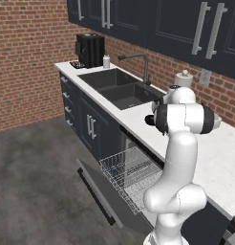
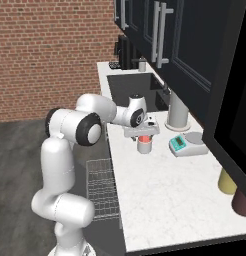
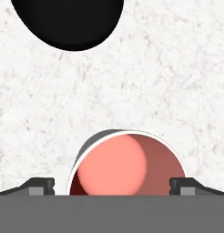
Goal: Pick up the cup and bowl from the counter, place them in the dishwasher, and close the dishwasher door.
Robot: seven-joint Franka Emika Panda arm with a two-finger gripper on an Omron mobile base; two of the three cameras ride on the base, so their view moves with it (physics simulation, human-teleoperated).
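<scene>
The cup (image 3: pixel 125 164), white-grey with a pinkish-red inside, stands upright on the white counter (image 3: pixel 177 68). My gripper (image 3: pixel 111 186) is open right over it, the left fingertip (image 3: pixel 38 185) outside the rim with a gap to the wall, the right one over the rim. From the right base view the gripper (image 2: pixel 141 132) hovers just above the cup (image 2: pixel 144 144), a little way in from the counter's front edge. The black bowl (image 3: pixel 68 22) lies on the counter a short way beyond the cup. Below, the dishwasher door (image 1: pixel 98 191) is folded down and the wire rack (image 1: pixel 129 174) is pulled out.
A dark sink (image 1: pixel 119 86) with a faucet (image 1: pixel 141 64) lies left of the cup, a coffee machine (image 1: pixel 90 49) beyond it. A teal scale (image 2: pixel 187 144) and a grey cylinder (image 2: pixel 177 115) stand near the wall. Yellow (image 2: pixel 226 182) and maroon (image 2: pixel 241 202) tumblers stand at the right.
</scene>
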